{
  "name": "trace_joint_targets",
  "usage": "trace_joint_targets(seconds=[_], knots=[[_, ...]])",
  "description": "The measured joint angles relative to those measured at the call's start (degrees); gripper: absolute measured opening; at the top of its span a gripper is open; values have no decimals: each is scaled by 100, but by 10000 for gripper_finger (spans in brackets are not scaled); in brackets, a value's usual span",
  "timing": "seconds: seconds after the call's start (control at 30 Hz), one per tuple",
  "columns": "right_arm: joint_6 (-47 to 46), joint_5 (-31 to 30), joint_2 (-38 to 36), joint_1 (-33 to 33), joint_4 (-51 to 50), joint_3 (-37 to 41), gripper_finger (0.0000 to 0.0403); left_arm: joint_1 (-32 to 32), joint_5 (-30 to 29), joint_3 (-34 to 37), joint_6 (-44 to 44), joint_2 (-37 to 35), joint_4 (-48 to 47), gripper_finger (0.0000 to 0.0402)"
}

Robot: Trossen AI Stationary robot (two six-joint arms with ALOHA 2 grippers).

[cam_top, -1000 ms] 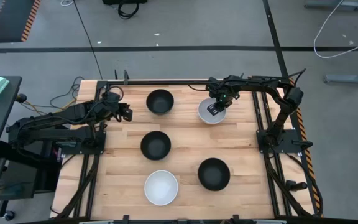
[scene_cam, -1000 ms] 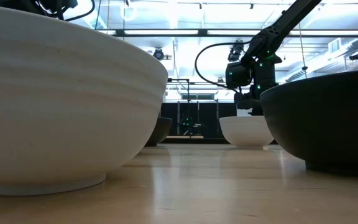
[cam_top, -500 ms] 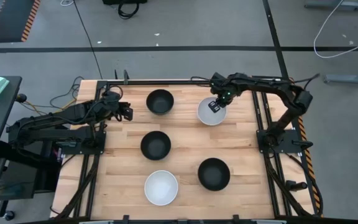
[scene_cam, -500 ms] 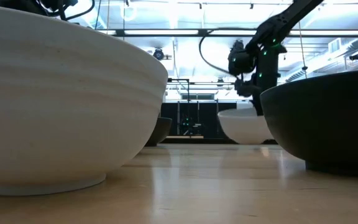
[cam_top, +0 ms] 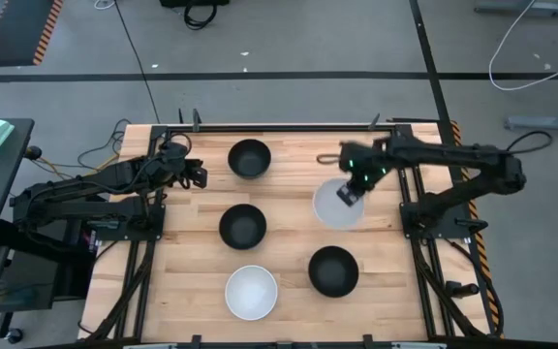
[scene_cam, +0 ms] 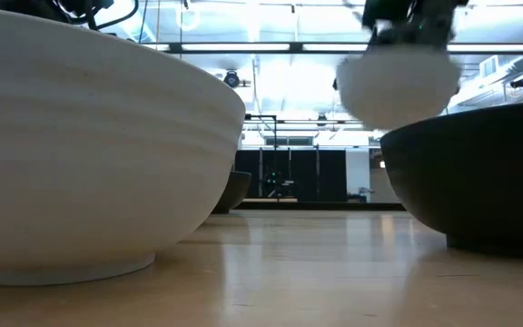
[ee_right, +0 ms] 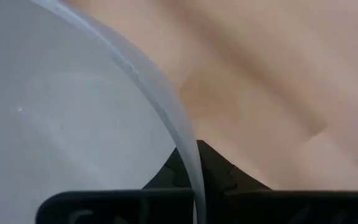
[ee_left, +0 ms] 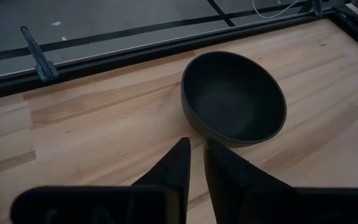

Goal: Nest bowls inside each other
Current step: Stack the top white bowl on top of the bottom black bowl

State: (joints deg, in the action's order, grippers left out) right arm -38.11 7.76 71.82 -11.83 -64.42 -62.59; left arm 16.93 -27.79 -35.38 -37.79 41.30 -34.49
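Five bowls were in play: three matte black and two plain white. The right gripper (cam_top: 349,191) had its fingers pinched on the rim of one white bowl (cam_top: 338,204), holding it clear of the wooden table (cam_top: 289,208) at the right side. The other white bowl (cam_top: 251,292) sat at the near edge. Black bowls stood at the far side (cam_top: 249,158), the middle (cam_top: 242,226) and near right (cam_top: 333,270), all smooth and round. The left gripper (ee_left: 194,163) waited at the far left, fingers nearly together, holding nothing.
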Motion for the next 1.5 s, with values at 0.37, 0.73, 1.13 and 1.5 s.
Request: trace_joint_targets(seconds=[0.37, 0.73, 1.13, 1.5], knots=[[-2411, 591, 510, 2602, 56, 0, 2, 285, 7, 0, -37, 0, 4, 48], [-2163, 949, 1821, 2949, 1014, 0, 2, 455, 310, 0, -6, 0, 4, 47], [-838, 819, 2604, 2065, 1421, -35, 1, 455, 413, 0, 9, 1, 1, 43], [346, 88, 2589, 345, 1475, -31, 0, 455, 412, 0, 7, 1, -1, 42]])
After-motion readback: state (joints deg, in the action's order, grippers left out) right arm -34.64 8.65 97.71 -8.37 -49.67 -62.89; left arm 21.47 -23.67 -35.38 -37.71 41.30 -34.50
